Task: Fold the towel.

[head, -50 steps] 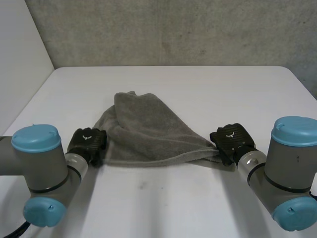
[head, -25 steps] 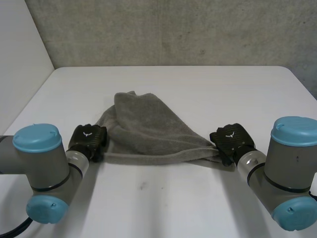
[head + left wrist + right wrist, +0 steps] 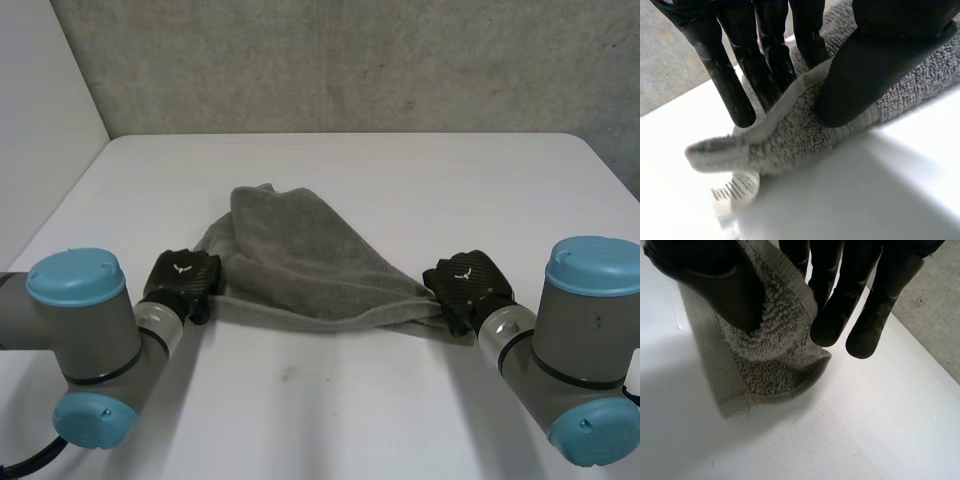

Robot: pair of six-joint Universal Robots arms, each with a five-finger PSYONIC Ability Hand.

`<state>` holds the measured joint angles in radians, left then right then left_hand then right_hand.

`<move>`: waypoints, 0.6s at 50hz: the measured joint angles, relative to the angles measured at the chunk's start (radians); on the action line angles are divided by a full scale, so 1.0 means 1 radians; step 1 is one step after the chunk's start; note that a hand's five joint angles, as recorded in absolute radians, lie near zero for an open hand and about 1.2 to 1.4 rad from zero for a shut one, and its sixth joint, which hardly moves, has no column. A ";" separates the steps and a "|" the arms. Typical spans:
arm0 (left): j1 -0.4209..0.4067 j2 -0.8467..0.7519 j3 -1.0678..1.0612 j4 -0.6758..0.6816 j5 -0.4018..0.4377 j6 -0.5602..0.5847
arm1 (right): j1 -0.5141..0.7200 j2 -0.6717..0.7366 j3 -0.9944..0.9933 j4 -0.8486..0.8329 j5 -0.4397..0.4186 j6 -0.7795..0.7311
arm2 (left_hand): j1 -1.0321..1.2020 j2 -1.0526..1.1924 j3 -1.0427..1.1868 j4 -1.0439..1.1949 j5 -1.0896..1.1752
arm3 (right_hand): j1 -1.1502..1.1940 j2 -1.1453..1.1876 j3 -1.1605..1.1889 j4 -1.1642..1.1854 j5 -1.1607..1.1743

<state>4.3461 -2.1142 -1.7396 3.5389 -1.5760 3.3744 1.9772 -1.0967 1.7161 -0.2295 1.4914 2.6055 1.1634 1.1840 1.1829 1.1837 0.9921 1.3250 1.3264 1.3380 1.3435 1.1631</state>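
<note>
Towel, grey, rumpled, at centre of white table. Left hand at its 8 o'clock corner, thumb and fingers pinching the hem. Right hand at its 4 o'clock corner, thumb clamping cloth against fingers.

Grey arm joints, light-blue caps, black robot hands — white emblems

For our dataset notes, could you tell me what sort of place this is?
Probably a robot lab bench: a white table, a raw concrete wall behind it, and one grey towel between two robot arms.
</note>
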 measured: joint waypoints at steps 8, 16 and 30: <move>0.006 0.106 -0.007 -0.006 -0.012 -0.001 | 0.000 -0.056 -0.027 0.012 0.002 0.004 | 0.023 0.031 0.031 0.031 0.025 | 0.000 0.000 0.000 0.000 0.000; 0.002 0.380 -0.041 -0.029 -0.011 -0.001 | -0.007 -0.261 -0.102 0.097 -0.003 -0.010 | 0.024 0.033 0.033 0.034 0.029 | 0.000 0.000 0.000 0.000 0.000; 0.002 0.760 0.043 -0.243 -0.004 -0.001 | -0.012 -0.518 -0.483 0.559 -0.004 -0.118 | 0.027 0.034 0.034 0.034 0.029 | 0.009 0.001 0.000 0.000 0.000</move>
<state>4.3479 -1.3540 -1.6969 3.2964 -1.5798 3.3738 1.9651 -1.6146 1.2334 0.3291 1.4877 2.4873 1.1903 1.2176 1.2165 1.2180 1.0214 1.3336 1.3269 1.3380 1.3435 1.1631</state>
